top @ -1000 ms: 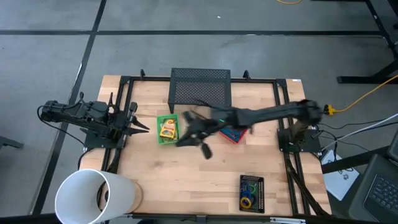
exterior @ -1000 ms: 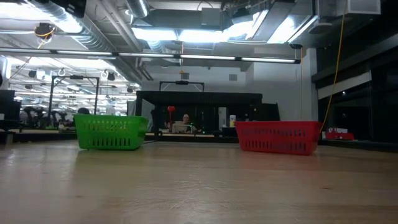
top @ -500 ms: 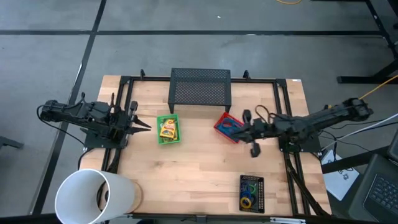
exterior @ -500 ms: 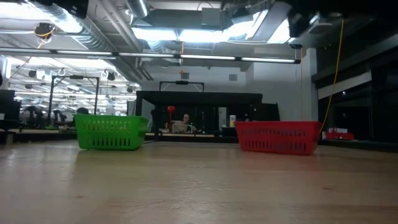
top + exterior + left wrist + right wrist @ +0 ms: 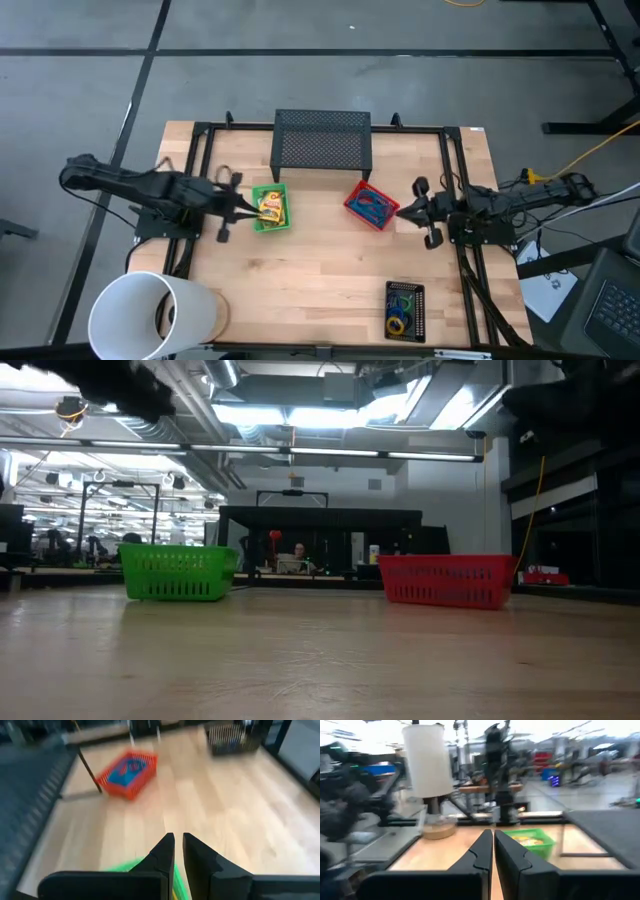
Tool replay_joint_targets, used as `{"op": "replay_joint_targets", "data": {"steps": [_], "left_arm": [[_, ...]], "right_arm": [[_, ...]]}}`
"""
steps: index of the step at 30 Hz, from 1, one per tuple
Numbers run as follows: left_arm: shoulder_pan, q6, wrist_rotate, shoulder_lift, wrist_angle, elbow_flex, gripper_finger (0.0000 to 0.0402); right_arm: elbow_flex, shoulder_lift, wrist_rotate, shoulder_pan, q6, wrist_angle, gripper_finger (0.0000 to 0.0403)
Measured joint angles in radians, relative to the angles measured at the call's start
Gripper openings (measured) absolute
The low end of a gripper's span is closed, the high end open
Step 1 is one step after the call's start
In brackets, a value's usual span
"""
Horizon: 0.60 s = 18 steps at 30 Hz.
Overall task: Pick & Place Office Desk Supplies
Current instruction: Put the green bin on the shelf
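We see yellow crayon boxes (image 5: 270, 208) lying in the green tray (image 5: 256, 222) and a blue cord bundle (image 5: 372, 207) in the red tray (image 5: 353, 210) on the worktop (image 5: 320, 280), both grippers' jaws narrow and empty

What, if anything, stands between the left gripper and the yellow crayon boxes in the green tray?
Nothing visible does. In the high view the left gripper, shut, is at the green tray's left edge, with the yellow crayon boxes just past its tips. Only open air lies between them.
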Motion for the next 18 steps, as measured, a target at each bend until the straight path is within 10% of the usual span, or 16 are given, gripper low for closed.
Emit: {"op": "replay_joint_targets", "data": {"steps": [8, 18], "left_arm": [[0.000, -0.009, -0.056, 0.204, 0.017, 0.001, 0.0039], [-0.008, -0.629, -0.437, 0.257, -0.012, 0.001, 0.0095]], "right_arm": [[0.001, -0.031, 0.326, -0.015, 0.048, 0.170, 0.0020], [0.002, -0.029, 0.430, -0.024, 0.047, 0.220, 0.0020]]}}
